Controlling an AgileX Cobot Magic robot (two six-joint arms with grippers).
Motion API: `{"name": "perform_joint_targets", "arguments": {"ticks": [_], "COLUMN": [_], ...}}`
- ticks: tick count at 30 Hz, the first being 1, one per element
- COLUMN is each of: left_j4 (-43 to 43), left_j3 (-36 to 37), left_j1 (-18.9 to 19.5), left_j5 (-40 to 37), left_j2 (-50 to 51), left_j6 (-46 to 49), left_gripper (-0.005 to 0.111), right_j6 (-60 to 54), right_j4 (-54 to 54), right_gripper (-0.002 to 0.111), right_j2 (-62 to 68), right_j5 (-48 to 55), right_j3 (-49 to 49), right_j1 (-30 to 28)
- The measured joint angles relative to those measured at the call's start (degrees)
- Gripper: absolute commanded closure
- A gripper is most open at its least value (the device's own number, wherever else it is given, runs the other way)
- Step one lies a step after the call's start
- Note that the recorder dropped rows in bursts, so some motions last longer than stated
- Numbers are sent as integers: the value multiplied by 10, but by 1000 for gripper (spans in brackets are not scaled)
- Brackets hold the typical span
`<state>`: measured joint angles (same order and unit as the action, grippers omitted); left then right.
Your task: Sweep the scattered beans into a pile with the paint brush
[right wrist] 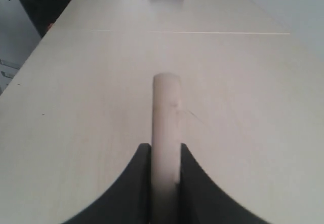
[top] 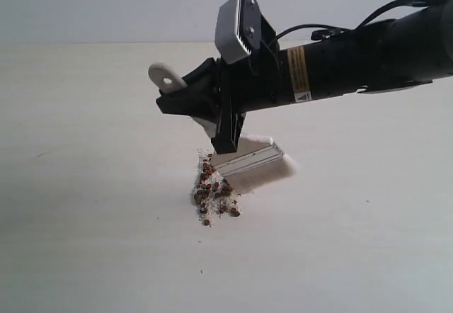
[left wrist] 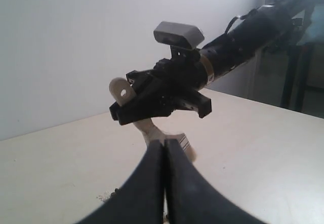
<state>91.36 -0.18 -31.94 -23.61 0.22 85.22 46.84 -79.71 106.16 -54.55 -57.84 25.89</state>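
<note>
While right tool (right wrist: 165, 152) grips paint brush (top: 248, 158) | arm label (top: 298, 72) seemingly unreadable

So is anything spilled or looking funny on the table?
Yes. Brown beans mixed with white crumbs lie spilled on the bare table, mostly heaped together, with a few strays at the edge. The paint brush is held close to them by the right gripper.

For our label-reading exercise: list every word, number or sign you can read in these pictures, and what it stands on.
No text is legible in any view.
orange label on the right arm: dark print, too small to read.
triangle sign next to it: no readable words.
</note>
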Motion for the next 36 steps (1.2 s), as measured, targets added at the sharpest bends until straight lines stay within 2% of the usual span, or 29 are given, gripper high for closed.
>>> {"name": "perform_joint_targets", "arguments": {"ticks": [6, 9, 14, 17, 26, 33, 36], "left_j4": [0, 0, 0, 0, 0, 0, 0], "left_j3": [0, 0, 0, 0, 0, 0, 0], "left_j1": [0, 0, 0, 0, 0, 0, 0], "left_j5": [0, 0, 0, 0, 0, 0, 0], "left_j2": [0, 0, 0, 0, 0, 0, 0], "left_j6": [0, 0, 0, 0, 0, 0, 0], "left_gripper": [107, 107, 107, 107, 107, 107, 107], "right_j6": [68, 99, 105, 134, 565, 655, 706], "right_j4": [-4, -1, 52, 55, -172, -194, -195], "right_gripper": [108, 108, 108, 108, 108, 108, 108], "right_j2": [-80, -110, -124, -121, -105, -47, 0], "right_j5": [122, 249, 509, 622, 966, 1192, 1226], "right_j3": [-1, 0, 9, 11, 24, 29, 29], "right_j1": [1, 19, 98, 143, 280, 356, 368]}}
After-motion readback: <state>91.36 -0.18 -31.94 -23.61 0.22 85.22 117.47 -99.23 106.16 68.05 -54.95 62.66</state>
